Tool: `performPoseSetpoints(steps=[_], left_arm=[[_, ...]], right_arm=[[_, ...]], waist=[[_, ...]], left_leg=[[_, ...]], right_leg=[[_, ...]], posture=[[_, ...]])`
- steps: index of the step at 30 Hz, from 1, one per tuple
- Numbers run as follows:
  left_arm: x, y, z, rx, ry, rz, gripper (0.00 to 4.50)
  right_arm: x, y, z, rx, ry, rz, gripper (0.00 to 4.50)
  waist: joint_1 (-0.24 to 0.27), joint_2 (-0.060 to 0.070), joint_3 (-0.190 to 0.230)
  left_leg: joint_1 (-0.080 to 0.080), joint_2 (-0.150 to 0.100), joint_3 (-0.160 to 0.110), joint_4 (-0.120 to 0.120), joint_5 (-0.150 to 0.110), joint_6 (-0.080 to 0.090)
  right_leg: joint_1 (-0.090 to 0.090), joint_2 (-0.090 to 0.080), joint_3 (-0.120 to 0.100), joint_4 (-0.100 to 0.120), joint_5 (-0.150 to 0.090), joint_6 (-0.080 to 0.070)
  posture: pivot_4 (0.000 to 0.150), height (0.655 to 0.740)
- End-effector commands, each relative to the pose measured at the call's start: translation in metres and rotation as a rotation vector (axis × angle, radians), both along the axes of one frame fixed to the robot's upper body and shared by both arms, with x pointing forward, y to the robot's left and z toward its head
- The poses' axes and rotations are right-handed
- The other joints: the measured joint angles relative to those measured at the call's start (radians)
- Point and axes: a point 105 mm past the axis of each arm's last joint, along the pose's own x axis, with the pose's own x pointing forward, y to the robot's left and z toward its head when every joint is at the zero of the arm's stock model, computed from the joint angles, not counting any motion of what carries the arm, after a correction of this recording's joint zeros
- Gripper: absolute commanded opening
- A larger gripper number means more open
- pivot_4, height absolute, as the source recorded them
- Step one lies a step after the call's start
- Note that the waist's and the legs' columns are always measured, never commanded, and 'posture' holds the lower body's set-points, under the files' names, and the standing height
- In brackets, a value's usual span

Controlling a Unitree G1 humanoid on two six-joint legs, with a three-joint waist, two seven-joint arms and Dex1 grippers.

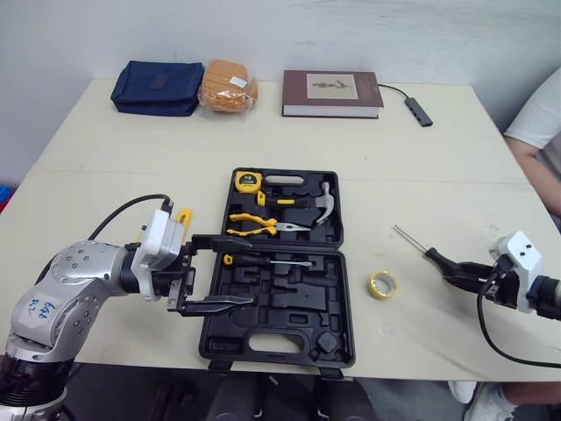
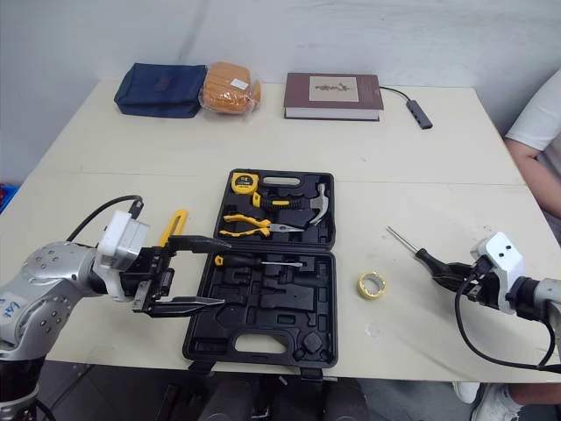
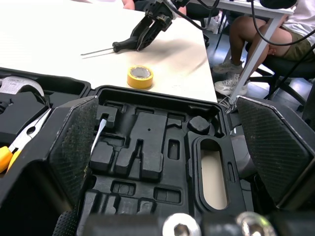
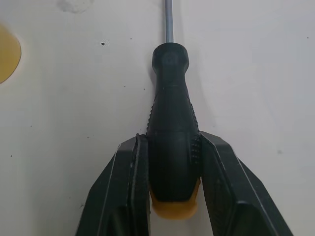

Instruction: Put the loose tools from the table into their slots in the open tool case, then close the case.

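Screwdriver (image 1: 431, 255) is lying clamped in the right claw (image 1: 460, 272), tape (image 1: 382, 284) sitting at 3 o'clock of the case (image 1: 337, 353) holding hammer (image 1: 321, 203) and pliers (image 1: 259, 226); left claw (image 1: 237, 270) gaping at 9.

Screwdriver (image 4: 170, 73) shaft tip cut off in right wrist view; person (image 1: 539, 118) cut by edge in left eye view.

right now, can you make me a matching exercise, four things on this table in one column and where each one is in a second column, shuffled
Things:
1. black screwdriver
2. yellow tape roll
3. tape measure
4. book

Places:
A. at the far edge of the table
B. clamped in the right gripper
C. in the far left corner of the tool case
D. on bare table between the tool case and the right gripper

Pairs: 1-B, 2-D, 3-C, 4-A
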Motion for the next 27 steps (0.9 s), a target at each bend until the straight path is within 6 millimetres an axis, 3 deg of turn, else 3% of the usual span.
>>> performPoseSetpoints(steps=[1,4,6,9,15,20,27], left_arm=[[-0.004,-0.004,0.005,-0.007,-0.037,-0.035,4.50],[-0.003,-0.004,0.009,-0.008,-0.044,-0.048,4.50],[0.001,-0.008,0.016,-0.005,-0.109,-0.052,4.50],[0.003,-0.007,0.013,0.001,-0.177,-0.059,4.50],[0.000,0.007,-0.010,0.049,-0.175,-0.059,4.50],[-0.001,0.029,-0.031,0.104,-0.135,0.018,4.50],[-0.003,0.056,-0.043,0.139,-0.104,0.133,4.50]], right_arm=[[0.000,0.001,0.008,0.014,-0.053,0.014,1.01],[0.002,0.006,0.019,0.005,-0.132,0.060,1.01],[0.007,0.025,0.042,-0.015,-0.203,0.161,1.01],[0.013,0.065,0.075,-0.046,-0.260,0.356,1.01],[0.005,0.144,0.101,0.028,-0.180,0.636,1.01],[-0.011,0.196,0.087,0.016,-0.012,0.758,1.01],[-0.020,0.228,0.074,-0.048,0.110,0.824,1.01]], waist=[[0.000,0.000,0.000],[0.000,0.000,0.000],[0.000,0.000,0.000],[-0.010,0.005,0.003],[-0.014,0.002,0.005],[-0.004,0.002,0.005],[-0.001,0.001,0.006]], left_leg=[[0.000,0.000,0.000,0.000,0.000,0.000],[0.000,0.000,0.000,0.000,0.000,0.000],[0.000,0.000,0.000,0.000,0.000,0.000],[-0.001,0.001,0.001,0.005,0.000,0.000],[-0.002,0.009,0.002,0.008,-0.003,-0.004],[-0.016,0.009,0.002,0.013,-0.001,-0.004],[-0.019,0.009,0.002,0.013,-0.003,-0.002]], right_leg=[[0.000,0.000,0.000,0.000,0.000,0.000],[0.000,0.000,0.000,0.000,0.000,0.000],[0.000,0.000,0.000,0.000,0.000,0.000],[-0.001,0.000,0.002,0.003,0.000,0.000],[-0.004,0.002,0.003,0.004,0.000,-0.004],[-0.018,0.002,0.003,0.011,0.001,-0.006],[-0.019,0.000,0.002,0.009,0.001,-0.006]], posture=[[0.150,0.7400],[0.150,0.7400],[0.150,0.7400],[0.150,0.7400],[0.150,0.7400],[0.150,0.7400],[0.150,0.7400]])
